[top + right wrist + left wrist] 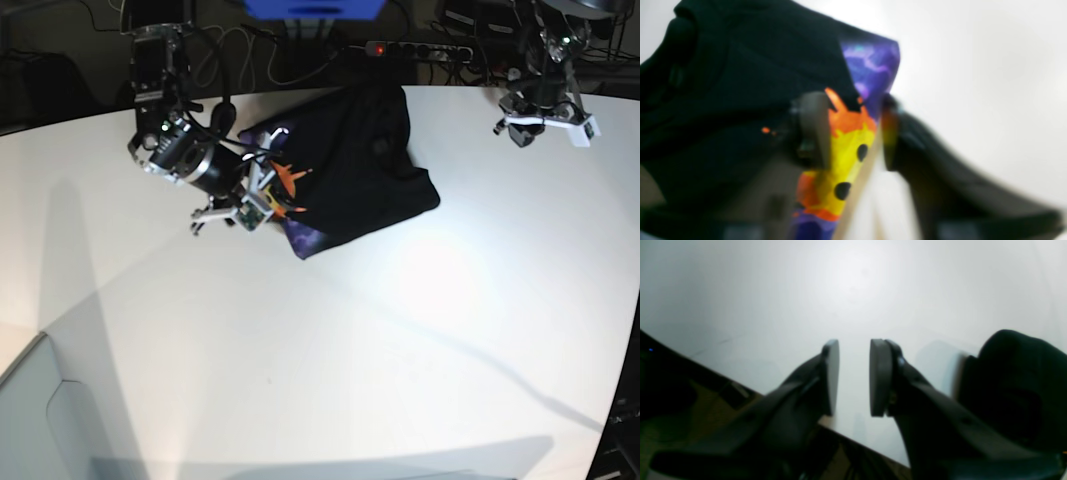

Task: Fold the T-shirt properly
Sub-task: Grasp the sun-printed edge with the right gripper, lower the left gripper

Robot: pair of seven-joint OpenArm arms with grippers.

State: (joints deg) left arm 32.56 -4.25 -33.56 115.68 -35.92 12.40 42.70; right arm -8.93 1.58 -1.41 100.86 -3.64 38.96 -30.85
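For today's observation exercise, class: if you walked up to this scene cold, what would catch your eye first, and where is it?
First comes the T-shirt, a crumpled black heap at the back of the white table, with an orange-yellow print and purple patches at its near-left edge. The right gripper has that printed edge between its fingers. The left gripper hangs apart, jaws parted around nothing, above the table's far corner.

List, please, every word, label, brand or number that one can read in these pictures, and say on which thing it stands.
None can be read in any view.
T-shirt: its print is only a picture, an orange-yellow face with purple patches; no letters show.
Power strip at the far table edge: any marking is too small to read.
Both wrist views are blurred; no lettering shows on either tool.
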